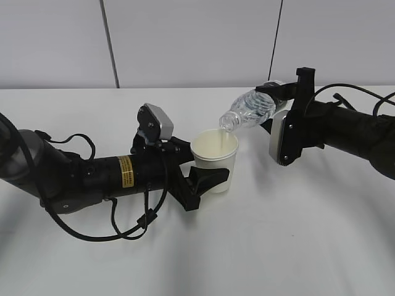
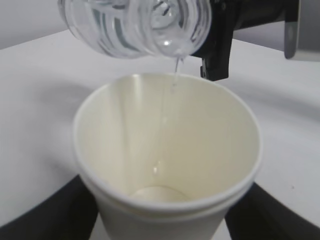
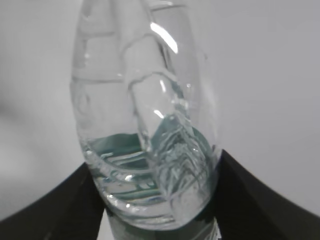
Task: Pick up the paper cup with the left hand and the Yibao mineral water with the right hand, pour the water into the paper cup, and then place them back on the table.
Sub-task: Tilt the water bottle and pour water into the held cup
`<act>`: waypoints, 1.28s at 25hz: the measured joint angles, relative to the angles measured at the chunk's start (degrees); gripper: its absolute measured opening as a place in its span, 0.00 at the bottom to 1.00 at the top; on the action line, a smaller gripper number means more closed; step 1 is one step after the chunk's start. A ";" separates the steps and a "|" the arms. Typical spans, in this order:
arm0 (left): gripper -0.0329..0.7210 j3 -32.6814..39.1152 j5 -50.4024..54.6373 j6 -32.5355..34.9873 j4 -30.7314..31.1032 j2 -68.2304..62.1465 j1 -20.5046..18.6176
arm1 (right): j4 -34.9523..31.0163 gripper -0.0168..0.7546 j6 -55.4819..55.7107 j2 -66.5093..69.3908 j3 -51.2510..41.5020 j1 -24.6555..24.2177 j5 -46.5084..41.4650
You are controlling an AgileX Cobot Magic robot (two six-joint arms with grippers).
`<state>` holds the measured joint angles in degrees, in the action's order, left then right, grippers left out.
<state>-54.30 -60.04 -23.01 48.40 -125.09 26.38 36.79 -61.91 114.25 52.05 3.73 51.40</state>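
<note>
My left gripper (image 1: pixel 197 180) is shut on the cream-white paper cup (image 1: pixel 215 161) and holds it upright over the white table (image 1: pixel 259 246). In the left wrist view the cup (image 2: pixel 170 165) fills the frame between the black fingers (image 2: pixel 50 215). My right gripper (image 1: pixel 281 102) is shut on the clear Yibao mineral water bottle (image 1: pixel 250 111), tilted with its open mouth over the cup's rim. A thin stream of water falls from the bottle (image 2: pixel 140 25) into the cup. In the right wrist view the bottle (image 3: pixel 150 140) sits between the black fingers (image 3: pixel 50 210), its green label at the bottom edge.
A grey panelled wall (image 1: pixel 197 37) stands behind the table's far edge. Loose black cables (image 1: pixel 117 228) hang from the left arm onto the tabletop.
</note>
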 joint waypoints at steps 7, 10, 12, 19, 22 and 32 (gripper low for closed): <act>0.65 0.00 0.00 0.00 0.00 0.00 0.00 | 0.00 0.60 -1.39 0.00 0.00 0.00 0.00; 0.65 0.00 0.00 0.00 0.17 0.00 0.00 | 0.00 0.60 -1.93 0.00 0.00 0.00 0.00; 0.65 0.00 0.00 0.00 0.35 0.00 0.00 | 0.00 0.60 -2.13 0.00 0.00 0.00 0.00; 0.65 0.00 0.00 0.00 0.40 0.00 0.00 | 0.00 0.60 -2.87 0.00 0.00 0.00 0.00; 0.65 0.00 0.00 0.00 0.40 0.00 0.00 | 0.00 0.60 -3.25 0.00 0.00 0.00 0.00; 0.65 0.00 0.00 0.00 0.40 0.00 0.00 | 0.00 0.60 -3.70 0.00 0.00 0.00 0.00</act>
<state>-54.30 -60.04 -23.01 48.80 -125.09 26.38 36.79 -65.61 114.25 52.05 3.73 51.40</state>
